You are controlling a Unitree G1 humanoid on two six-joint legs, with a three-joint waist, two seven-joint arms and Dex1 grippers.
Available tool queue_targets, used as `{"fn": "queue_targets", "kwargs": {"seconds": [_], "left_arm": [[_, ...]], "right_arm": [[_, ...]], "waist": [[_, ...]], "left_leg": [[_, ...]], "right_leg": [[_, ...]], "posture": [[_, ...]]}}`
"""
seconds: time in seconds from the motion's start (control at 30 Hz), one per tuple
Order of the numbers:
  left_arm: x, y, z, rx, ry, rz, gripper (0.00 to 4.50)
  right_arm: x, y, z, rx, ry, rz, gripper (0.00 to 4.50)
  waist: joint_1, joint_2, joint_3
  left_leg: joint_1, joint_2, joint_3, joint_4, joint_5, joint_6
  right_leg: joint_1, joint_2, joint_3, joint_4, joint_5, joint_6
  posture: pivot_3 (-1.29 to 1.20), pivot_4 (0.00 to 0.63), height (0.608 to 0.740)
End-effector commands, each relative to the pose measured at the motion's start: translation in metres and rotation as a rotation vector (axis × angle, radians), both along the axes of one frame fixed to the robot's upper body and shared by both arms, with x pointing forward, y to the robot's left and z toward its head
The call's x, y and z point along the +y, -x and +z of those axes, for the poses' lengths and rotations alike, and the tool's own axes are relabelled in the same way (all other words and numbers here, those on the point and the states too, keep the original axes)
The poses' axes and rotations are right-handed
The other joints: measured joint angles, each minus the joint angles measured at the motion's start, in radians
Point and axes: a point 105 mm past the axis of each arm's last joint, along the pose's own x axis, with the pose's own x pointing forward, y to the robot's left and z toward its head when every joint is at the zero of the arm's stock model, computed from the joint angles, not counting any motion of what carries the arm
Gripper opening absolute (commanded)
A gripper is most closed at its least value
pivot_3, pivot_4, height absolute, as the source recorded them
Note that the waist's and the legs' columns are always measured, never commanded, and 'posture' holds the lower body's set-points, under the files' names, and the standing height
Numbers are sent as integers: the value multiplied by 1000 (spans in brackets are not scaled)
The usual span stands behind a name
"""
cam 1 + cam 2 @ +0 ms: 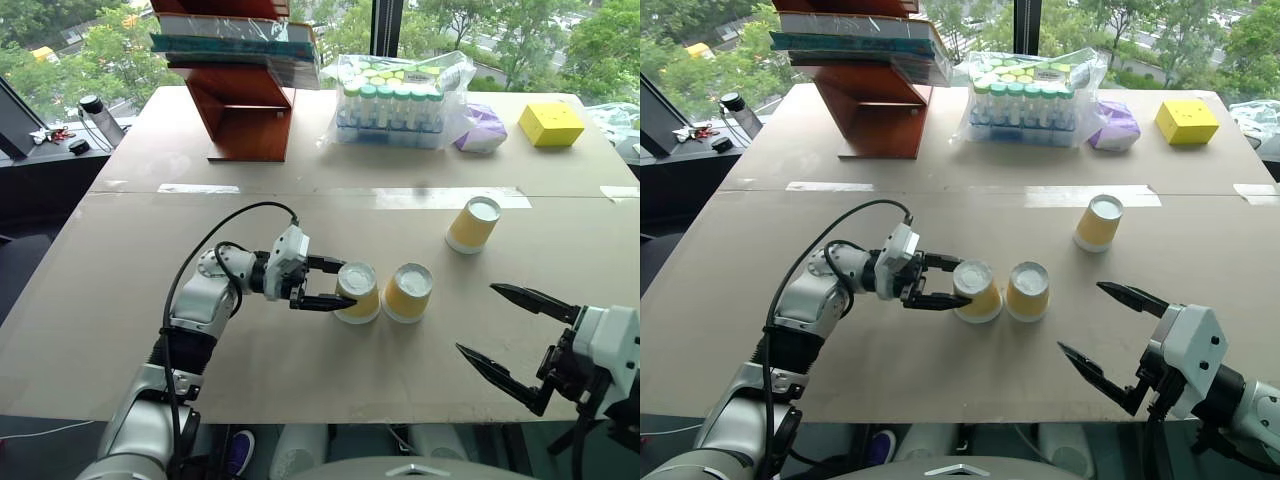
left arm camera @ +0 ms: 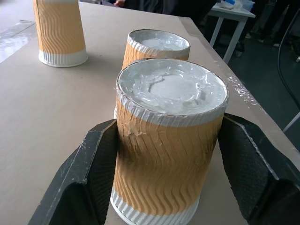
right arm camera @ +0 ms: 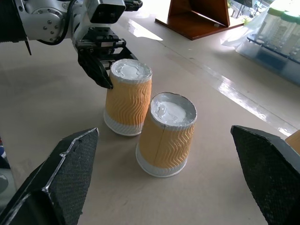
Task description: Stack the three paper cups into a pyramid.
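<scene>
Three yellow-orange ribbed paper cups stand upside down on the tan table, white bases up. The left cup [image 1: 358, 292] and the middle cup [image 1: 408, 292] stand close side by side near the table's centre. A third cup [image 1: 473, 224] stands apart, farther back and to the right. My left gripper [image 1: 345, 285] reaches in from the left and is shut on the left cup, one black finger [image 2: 93, 178] pressed against each side of it. My right gripper [image 1: 478, 318] hovers open at the front right, pointing toward the middle cup, with nothing between its fingers.
At the back stand a red-brown wooden stand [image 1: 245, 110] carrying books, a clear bag of capped bottles [image 1: 395, 100], a purple-white packet [image 1: 482, 130] and a yellow box [image 1: 550, 123]. A taped seam [image 1: 300, 190] crosses the table. The front edge runs just below my arms.
</scene>
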Motion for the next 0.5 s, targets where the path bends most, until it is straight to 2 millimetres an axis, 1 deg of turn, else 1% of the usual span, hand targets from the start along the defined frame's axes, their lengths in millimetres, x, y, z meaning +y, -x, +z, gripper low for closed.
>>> {"fn": "queue_targets", "kwargs": {"seconds": [0.03,0.5], "left_arm": [[-4,0,13,-40,21,-27,3244],[-21,0,19,-50,44,-35,3244]], "right_arm": [[6,4,7,-38,9,15,4500],[4,4,8,-37,18,1,4500]], "waist": [[0,0,0],[1,0,0]], "left_leg": [[0,0,0,0,0,0],[0,0,0,0,0,0]], "right_leg": [[0,0,0,0,0,0],[0,0,0,0,0,0]], "posture": [[0,150,740],[0,150,740]]}}
